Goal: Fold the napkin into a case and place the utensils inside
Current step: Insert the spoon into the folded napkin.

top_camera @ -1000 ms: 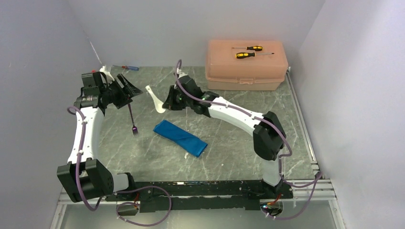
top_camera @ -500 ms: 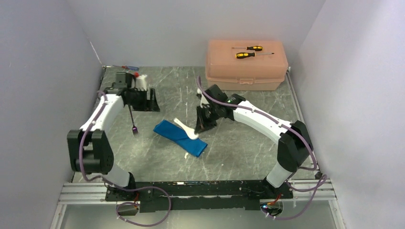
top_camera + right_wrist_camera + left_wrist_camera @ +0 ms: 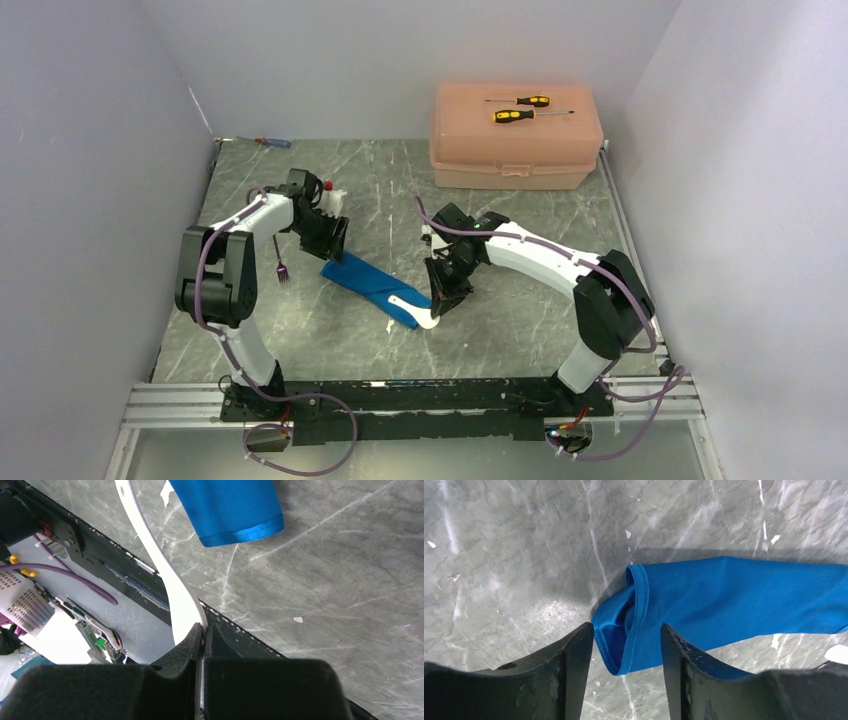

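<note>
The blue napkin [image 3: 372, 284] lies folded into a slim strip in the middle of the table. Its far-left end gapes open [image 3: 626, 625] between the fingers of my left gripper [image 3: 626, 632], which stands open around it; the left finger [image 3: 574, 660] just touches the cloth. My right gripper [image 3: 202, 630] is shut on the wider end of the white spoon [image 3: 167, 575]. The spoon's narrow end reaches past the napkin's near-right end [image 3: 230, 510]. From above, the spoon [image 3: 410, 309] sits at that corner beside the right gripper [image 3: 445, 298]. The purple fork [image 3: 280, 263] lies on the table left of the napkin.
A peach plastic box [image 3: 515, 150] stands at the back right with two yellow-handled screwdrivers [image 3: 520, 108] on its lid. A small blue-and-red screwdriver [image 3: 270, 142] lies at the back left. The black rail of the arm bases [image 3: 145, 590] runs along the near edge of the table.
My left gripper swung in from the far left to the napkin's left end. My right gripper carried the spoon from behind the napkin to its near-right end. The fork stayed put.
</note>
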You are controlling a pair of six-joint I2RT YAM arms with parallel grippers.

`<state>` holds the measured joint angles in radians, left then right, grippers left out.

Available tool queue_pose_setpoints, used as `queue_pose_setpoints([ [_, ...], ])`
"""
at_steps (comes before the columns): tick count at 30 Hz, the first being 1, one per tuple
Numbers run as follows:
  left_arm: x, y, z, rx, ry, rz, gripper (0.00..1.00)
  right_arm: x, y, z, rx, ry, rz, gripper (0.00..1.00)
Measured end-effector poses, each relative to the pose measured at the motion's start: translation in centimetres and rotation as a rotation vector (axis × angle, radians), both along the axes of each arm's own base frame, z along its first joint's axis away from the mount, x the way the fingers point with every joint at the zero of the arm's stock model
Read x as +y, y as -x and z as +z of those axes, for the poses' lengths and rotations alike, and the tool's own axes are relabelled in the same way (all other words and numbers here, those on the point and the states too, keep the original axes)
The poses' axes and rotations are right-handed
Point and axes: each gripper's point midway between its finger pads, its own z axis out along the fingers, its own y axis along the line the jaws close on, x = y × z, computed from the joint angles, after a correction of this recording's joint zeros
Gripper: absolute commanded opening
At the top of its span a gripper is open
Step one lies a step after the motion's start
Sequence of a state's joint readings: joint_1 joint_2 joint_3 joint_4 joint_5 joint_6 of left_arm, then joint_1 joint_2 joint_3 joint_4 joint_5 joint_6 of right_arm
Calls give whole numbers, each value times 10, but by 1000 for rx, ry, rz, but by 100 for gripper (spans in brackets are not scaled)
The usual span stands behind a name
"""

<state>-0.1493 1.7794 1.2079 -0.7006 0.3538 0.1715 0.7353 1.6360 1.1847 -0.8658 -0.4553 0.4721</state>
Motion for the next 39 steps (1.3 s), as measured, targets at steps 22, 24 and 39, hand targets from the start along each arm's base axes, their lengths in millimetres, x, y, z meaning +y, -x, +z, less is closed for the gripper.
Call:
queue_pose_setpoints([
  [22, 3, -1, -24, -4, -22, -63, 34, 24, -27, -35, 25, 26, -4, 0],
  [24, 3, -1, -24, -4, -22, -64, 33, 25, -28, -39, 28, 27, -7, 0],
  [39, 3, 0, -25, -1, -23, -70, 29, 51, -48, -44, -12, -63, -43, 0],
])
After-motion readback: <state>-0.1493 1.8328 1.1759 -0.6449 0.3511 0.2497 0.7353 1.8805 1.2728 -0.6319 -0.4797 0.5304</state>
